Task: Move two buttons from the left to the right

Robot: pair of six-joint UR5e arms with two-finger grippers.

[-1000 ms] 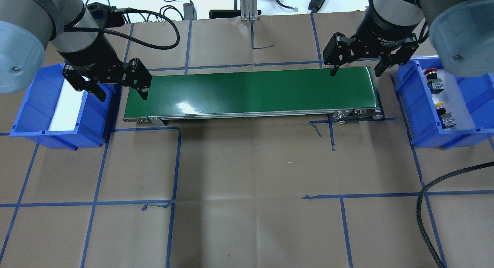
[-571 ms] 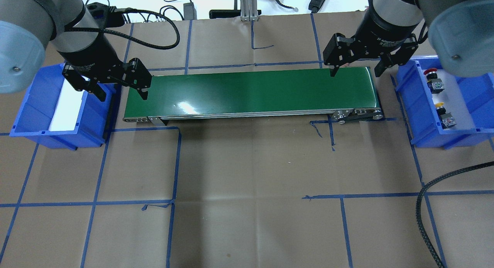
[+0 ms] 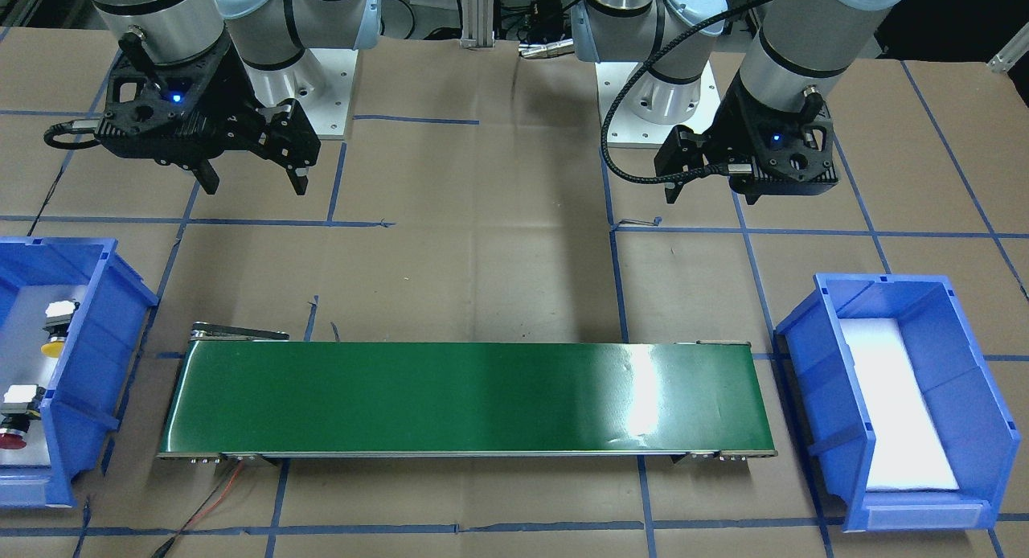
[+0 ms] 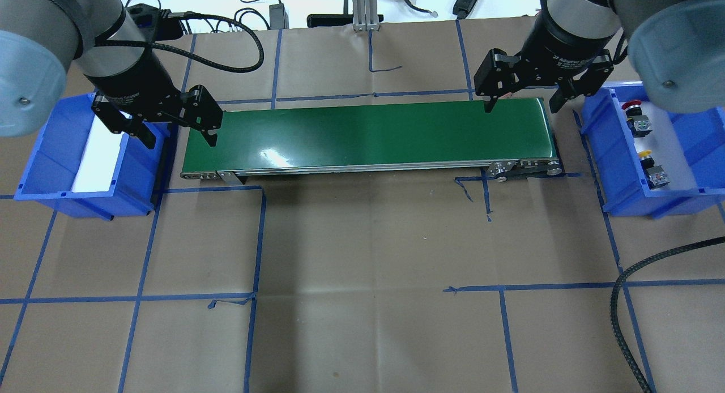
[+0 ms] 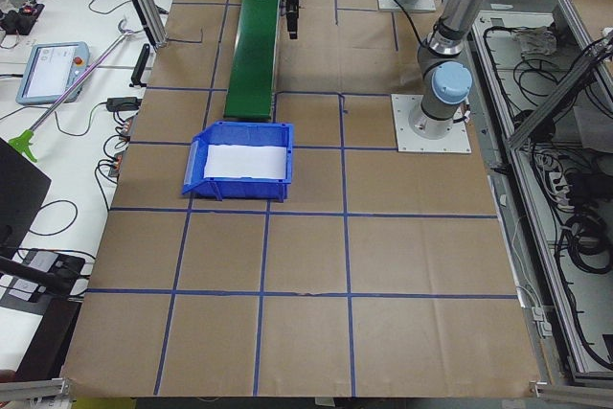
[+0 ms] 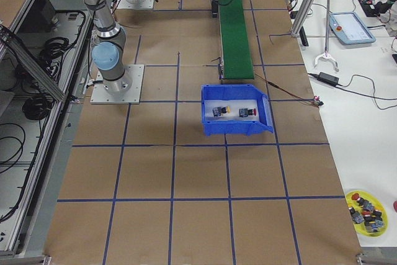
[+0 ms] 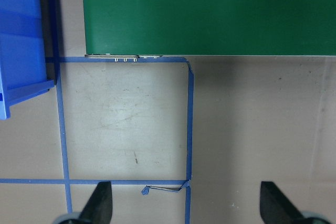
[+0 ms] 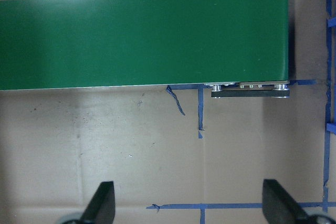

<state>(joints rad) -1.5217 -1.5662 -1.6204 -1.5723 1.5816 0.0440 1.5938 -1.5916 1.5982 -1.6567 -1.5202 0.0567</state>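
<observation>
Left gripper [image 4: 181, 142] and right gripper [image 4: 521, 107] spread wide, holding nothing.
Red button [image 4: 631, 105], yellow button [image 4: 644, 154] lying in 3 o'clock bin [image 4: 601, 139]; white liner [image 4: 97, 159] in 9 o'clock bin [image 4: 42, 155].

Table [image 4: 362, 240]: covered in brown paper, ruled into squares by blue tape lines [image 4: 260, 234].
Conveyor belt [image 4: 368, 133]: green, lying lengthwise between the two bins.
Left blue bin [image 4: 85, 203]: just beside the belt's left end.
Right blue bin [image 4: 603, 138]: near the belt's right end.
Arm base plates [image 3: 334, 100]: white, at the robot's edge.
</observation>
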